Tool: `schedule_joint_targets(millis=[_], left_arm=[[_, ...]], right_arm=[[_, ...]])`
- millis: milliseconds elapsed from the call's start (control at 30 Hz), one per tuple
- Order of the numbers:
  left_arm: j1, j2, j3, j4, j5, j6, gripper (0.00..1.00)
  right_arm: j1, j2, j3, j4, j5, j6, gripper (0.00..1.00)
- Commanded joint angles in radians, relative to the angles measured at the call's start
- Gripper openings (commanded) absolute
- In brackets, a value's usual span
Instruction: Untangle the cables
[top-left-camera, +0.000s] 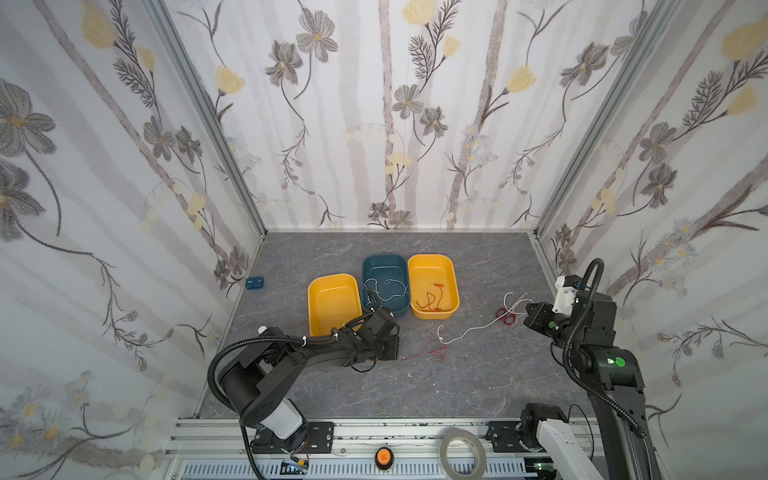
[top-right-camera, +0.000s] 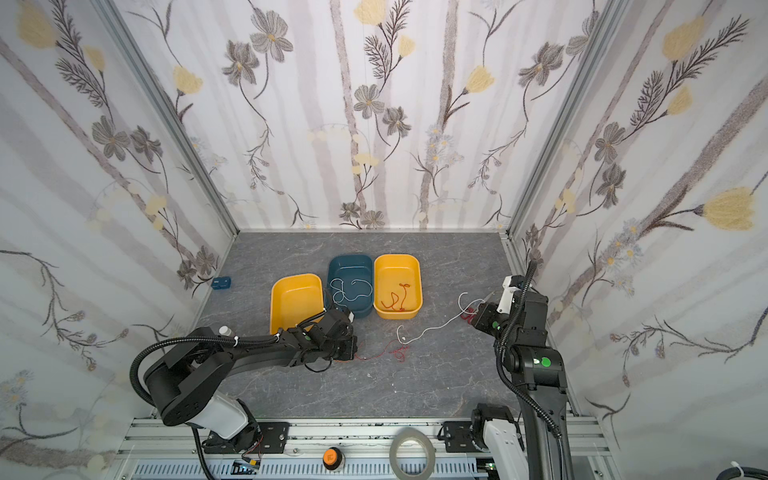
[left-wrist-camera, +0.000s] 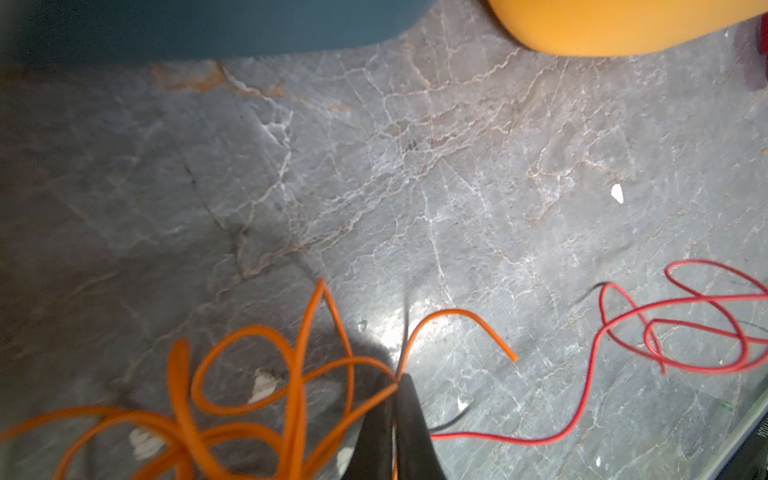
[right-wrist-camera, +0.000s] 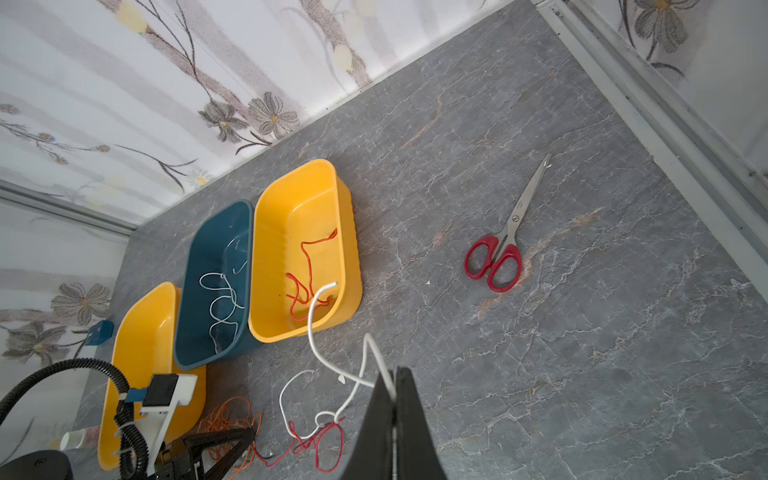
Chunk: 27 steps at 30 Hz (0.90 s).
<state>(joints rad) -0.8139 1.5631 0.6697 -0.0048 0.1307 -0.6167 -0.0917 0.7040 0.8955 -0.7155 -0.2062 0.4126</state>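
Three loose cables lie tangled on the grey tabletop in front of the trays. My left gripper (left-wrist-camera: 398, 379) is shut on the orange cable (left-wrist-camera: 249, 374), whose curly loops bunch beside its fingers. In both top views this gripper (top-left-camera: 394, 350) sits low over the table and hides the orange cable. The red cable (left-wrist-camera: 665, 328) trails right from it to a knot of loops (top-left-camera: 438, 353). My right gripper (right-wrist-camera: 394, 376) is shut on the white cable (right-wrist-camera: 316, 332) and holds it above the table at the right (top-left-camera: 528, 316). The white cable (top-left-camera: 469, 330) slopes down to the red loops (right-wrist-camera: 328, 440) and crosses them.
An empty yellow tray (top-left-camera: 332, 307), a blue tray (top-left-camera: 384, 259) with a white strand and a yellow tray (top-left-camera: 430, 266) with a red-orange strand stand mid-table. Red-handled scissors (right-wrist-camera: 498, 257) lie near the right gripper. A tape roll (top-left-camera: 462, 453) rests on the front rail.
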Motion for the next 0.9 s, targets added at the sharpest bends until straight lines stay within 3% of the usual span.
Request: schedule_joint_targets(millis=[0,100,167,267,633,867], left_arm=[[0.003,-0.021,-0.009,-0.015,-0.023,-0.018,0.00],[0.004,-0.036,-0.004,-0.026,0.000,-0.004,0.00],[0.004,-0.048,0.001,-0.022,0.026,0.003,0.08],[0.004,-0.078,0.008,-0.021,0.035,0.005,0.22],[-0.006,-0.122,0.119,-0.115,0.061,0.063,0.50],[-0.029,-0.063,0.190,-0.089,0.112,0.103,0.59]], right_arm=[[-0.009,-0.001,0.017,0.015,0.015,0.027,0.00],[-0.009,0.011,0.002,0.069,-0.144,0.039,0.00],[-0.008,0.022,-0.029,0.124,-0.285,0.059,0.00],[0.000,0.038,-0.079,0.160,-0.388,0.095,0.00],[0.137,0.075,-0.229,0.116,-0.252,0.092,0.01],[0.185,0.102,-0.286,0.137,-0.196,0.098,0.02]])
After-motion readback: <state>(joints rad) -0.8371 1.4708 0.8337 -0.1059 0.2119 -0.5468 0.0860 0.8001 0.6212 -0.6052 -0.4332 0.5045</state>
